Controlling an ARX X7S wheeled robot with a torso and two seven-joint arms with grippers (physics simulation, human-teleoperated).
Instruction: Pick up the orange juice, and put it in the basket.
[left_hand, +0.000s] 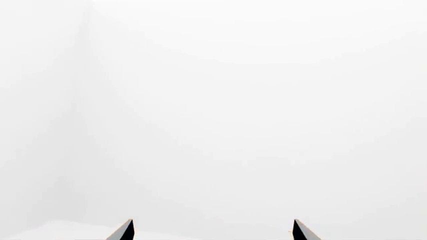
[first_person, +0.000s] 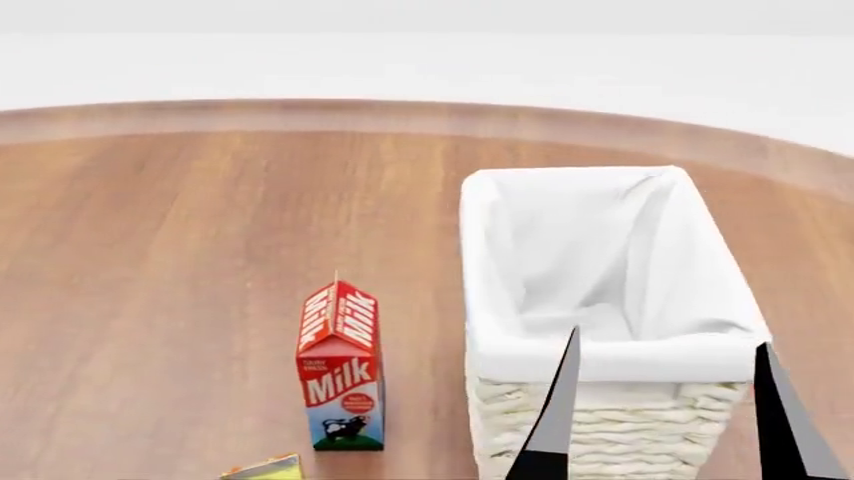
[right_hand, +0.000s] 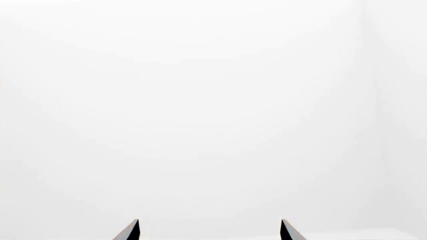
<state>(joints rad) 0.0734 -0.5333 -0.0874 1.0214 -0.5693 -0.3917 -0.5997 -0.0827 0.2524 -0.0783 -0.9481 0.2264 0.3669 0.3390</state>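
Orange juice (first_person: 264, 468): only its top shows at the near edge of the bench (first_person: 160, 260), left of the Milk carton (first_person: 340, 366). Basket (first_person: 487, 250): right of the milk. My right claw (first_person: 665, 405) and left claw (left_hand: 213, 230): spread open, empty.

The milk carton (first_person: 340, 365) is red with white lettering and a small black-and-white cow on green and blue near its base. The basket (first_person: 607, 425) is cream wicker with a plain white liner. The table (first_person: 174, 280) is warm brown woodgrain. The carton corner (first_person: 264, 468) at the near edge shows yellow-green.
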